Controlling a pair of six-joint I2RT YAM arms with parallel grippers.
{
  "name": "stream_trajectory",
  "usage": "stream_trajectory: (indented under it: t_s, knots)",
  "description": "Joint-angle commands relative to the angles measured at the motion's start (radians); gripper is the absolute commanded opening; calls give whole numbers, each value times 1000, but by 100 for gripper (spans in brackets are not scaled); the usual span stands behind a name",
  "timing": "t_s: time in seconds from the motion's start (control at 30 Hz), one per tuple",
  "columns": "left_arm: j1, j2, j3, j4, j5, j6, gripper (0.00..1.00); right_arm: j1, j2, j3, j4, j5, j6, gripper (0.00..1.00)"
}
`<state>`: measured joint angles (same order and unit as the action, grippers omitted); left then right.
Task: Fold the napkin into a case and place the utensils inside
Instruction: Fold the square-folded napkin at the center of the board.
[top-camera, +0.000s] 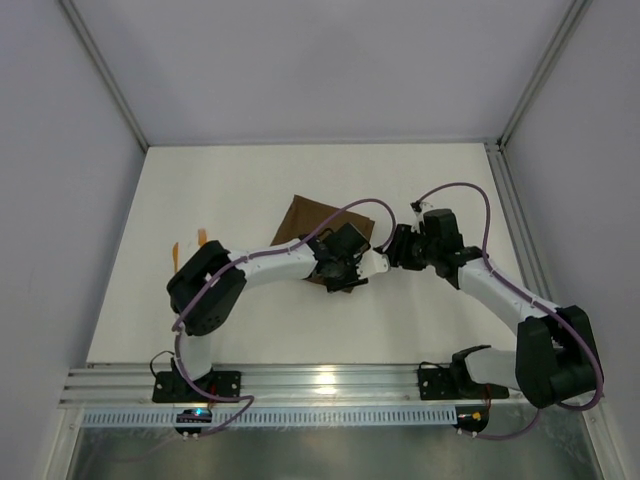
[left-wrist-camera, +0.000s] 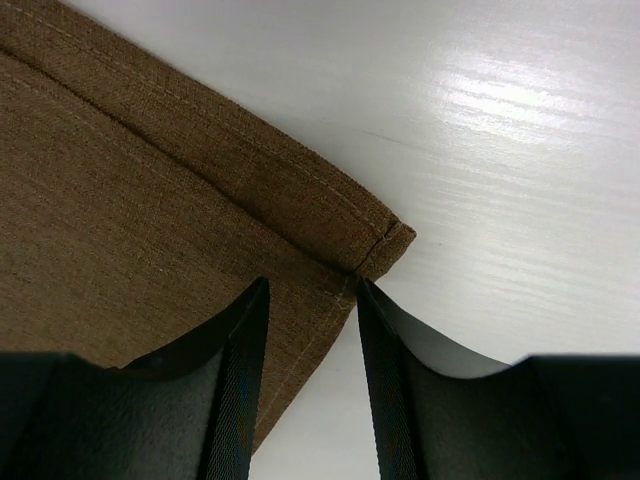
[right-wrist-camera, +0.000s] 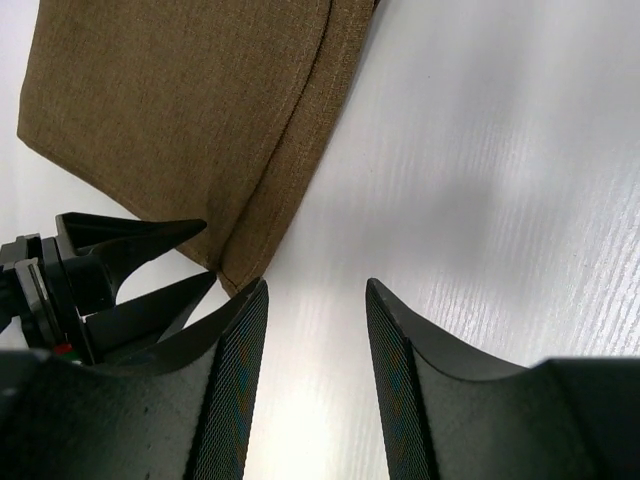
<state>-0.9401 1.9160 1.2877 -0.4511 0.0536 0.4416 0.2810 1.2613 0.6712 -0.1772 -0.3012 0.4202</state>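
Left claw hung low over napkin, jaws moderately apart, nothing gripped. One finger lay over the cloth. The other was over bare surface, just off the hemmed edge, so that edge ran up through the gap. A napkin corner sat just beyond the fingertips.

Right claw was likewise moderately apart and empty, its gap over bare surface. One fingertip was at a napkin corner; touching or not, could not tell. Left claw's tips showed just beside that same corner in the right wrist view.

Napkin lay flat about mid-surface, dark brown, set at a slight angle to the edges, stitched hem along the visible sides. Left arm reached in over its near side and hid that part from above, the two claws close together there.

Utensils were two thin orange pieces near the left edge of the surface, side by side, well apart from napkin and both claws. Which was the fork, too small to tell.
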Motion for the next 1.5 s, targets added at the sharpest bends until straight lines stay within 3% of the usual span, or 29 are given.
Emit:
stream_trajectory:
  t_s: [0.0,0.27,0.57,0.97,1.17,1.23,1.27,1.3,1.4,1.47]
  knots:
    - [0,6,64,-10,40,-29,42,6,-36,-5,12,17,-24,49]
    - [0,-1,85,-98,138,-21,44,4,-31,-18,18,22,-31,49]
    - [0,20,96,-138,63,-7,42,4,-37,-22,19,22,-27,49]
    - [0,8,113,-133,61,3,23,4,-45,-19,18,22,-32,49]
    - [0,11,113,-140,54,2,6,4,-46,-15,13,19,-37,49]
    - [0,17,113,-147,72,0,8,4,-46,-13,10,17,-38,49]
    - [0,18,114,-156,92,3,13,3,-49,-13,8,20,-40,49]
    - [0,18,116,-161,101,0,24,4,-51,-13,7,20,-40,49]
    - [0,25,113,-163,101,-1,35,4,-51,-13,5,24,-41,49]
    - [0,35,113,-149,85,3,36,4,-50,-15,5,20,-41,49]
